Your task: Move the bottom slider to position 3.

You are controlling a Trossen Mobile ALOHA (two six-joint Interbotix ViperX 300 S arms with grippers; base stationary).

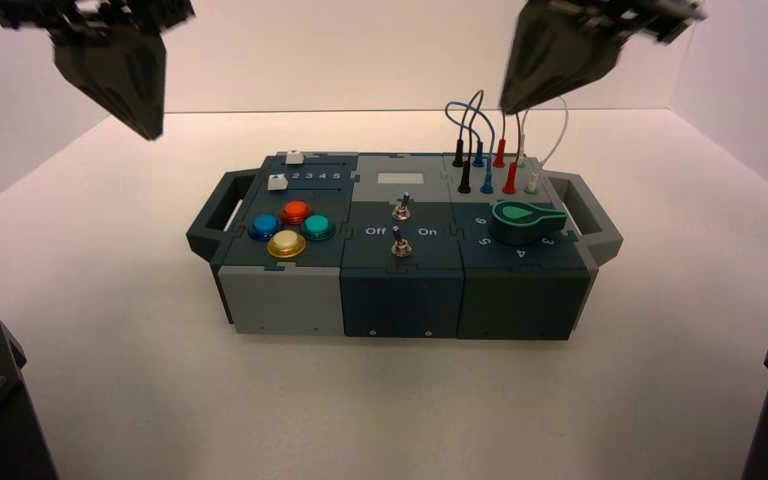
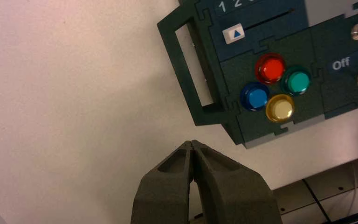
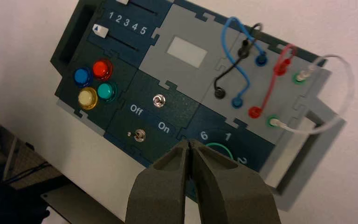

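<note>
Bottom slider (image 2: 233, 34): a white knob with a blue triangle, on the box's left panel; it sits at the 1 end of its dark track, below the row of digits
Position 3 (image 3: 127, 22): the white digit in the middle of the row 1 to 5, farther along the track than the knob
Left tool (image 2: 192, 142): clenched, fingertips together with nothing between them; it hangs over the worktop (image 1: 390, 400), off the box's left side, apart from the slider
Right tool (image 3: 189, 142): clenched as well and empty, raised above the right part of the box, touching nothing
Top slider (image 1: 295, 157): a second white knob, on the far side of the digit row
Push buttons: red (image 2: 273, 68), blue (image 2: 258, 98), green (image 2: 299, 82) and yellow (image 2: 282, 109), clustered on the near part of the left panel
Toggle switches: a far one (image 3: 159, 100) and a near one (image 3: 140, 135), in the middle section by the words Off and On
Window: a pale rectangle (image 3: 187, 52) in the grey panel, far middle
Wires: black (image 3: 227, 71), blue (image 3: 233, 56), red (image 3: 271, 88) and white (image 3: 350, 88), plugged into the far right panel
Rotary knob (image 1: 520, 222): green, near right, ringed by larger digits
Box (image 1: 290, 300): upright on the worktop, a handle at each end
</note>
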